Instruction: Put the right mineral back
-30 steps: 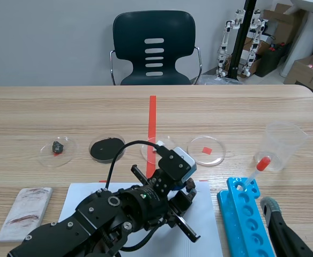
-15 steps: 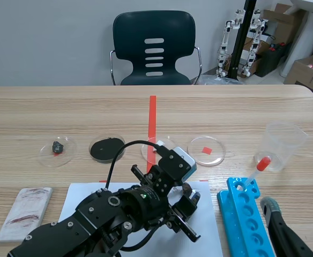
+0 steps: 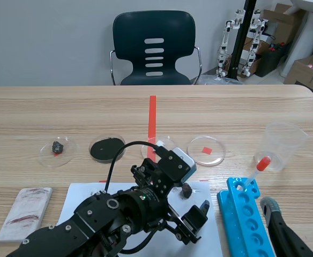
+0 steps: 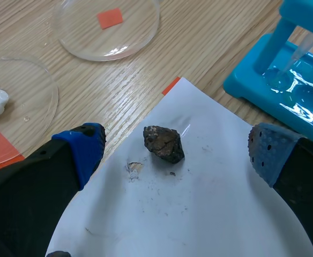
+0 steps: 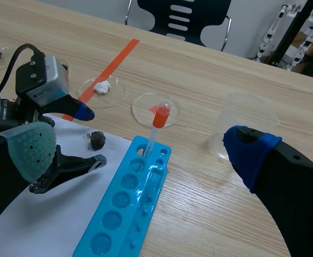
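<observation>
A dark brown mineral (image 4: 163, 143) lies on the white paper (image 4: 210, 219), near the paper's far edge. My left gripper (image 4: 175, 152) is open, its blue-padded fingers standing wide on either side of the stone without touching it. From the scene view the mineral (image 3: 186, 189) shows just right of the left gripper (image 3: 170, 194). An empty petri dish with a red square (image 3: 206, 150) sits beyond it. My right gripper (image 5: 140, 155) is open and holds nothing, high at the right near the blue rack (image 5: 127, 203).
Three more dishes stand in a row: one with a white lump (image 3: 159, 147), one with black powder (image 3: 107, 148), one with a dark stone (image 3: 56, 147). A dropper (image 3: 258, 168) leans in the blue rack (image 3: 247, 214) by a plastic cup (image 3: 285, 144). A white streak tile (image 3: 25, 211) lies at the left.
My left gripper was shut on the mineral a second ago; its fingers have spread wide and the stone now lies free on the paper.
</observation>
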`<move>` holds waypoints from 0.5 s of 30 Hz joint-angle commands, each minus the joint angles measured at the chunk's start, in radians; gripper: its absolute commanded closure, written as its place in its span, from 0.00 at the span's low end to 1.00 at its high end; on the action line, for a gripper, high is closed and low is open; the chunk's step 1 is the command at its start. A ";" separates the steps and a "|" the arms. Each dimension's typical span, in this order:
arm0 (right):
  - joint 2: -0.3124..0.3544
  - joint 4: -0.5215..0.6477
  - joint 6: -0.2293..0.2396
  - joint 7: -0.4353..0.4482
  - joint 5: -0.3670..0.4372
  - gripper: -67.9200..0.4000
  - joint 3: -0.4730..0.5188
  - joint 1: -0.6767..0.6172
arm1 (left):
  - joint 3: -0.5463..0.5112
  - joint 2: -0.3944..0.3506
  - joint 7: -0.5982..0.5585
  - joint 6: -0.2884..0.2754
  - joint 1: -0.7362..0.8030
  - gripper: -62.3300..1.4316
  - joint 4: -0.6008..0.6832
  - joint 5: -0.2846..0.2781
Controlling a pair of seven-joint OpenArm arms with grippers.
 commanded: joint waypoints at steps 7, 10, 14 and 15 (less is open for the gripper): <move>0.000 0.014 -0.003 0.014 0.010 0.00 0.006 0.006 | -0.011 -0.098 -0.026 0.000 0.123 0.10 0.269 -0.004; 0.000 0.014 -0.003 0.014 0.010 0.00 0.006 0.006 | -0.021 -0.130 -0.025 0.001 0.166 0.10 0.349 -0.004; 0.000 0.014 -0.003 0.014 0.010 0.00 0.006 0.006 | -0.026 -0.144 -0.023 0.001 0.192 0.10 0.375 -0.004; 0.000 0.014 -0.003 0.014 0.010 0.00 0.006 0.006 | -0.025 -0.146 -0.022 0.001 0.192 0.10 0.375 -0.003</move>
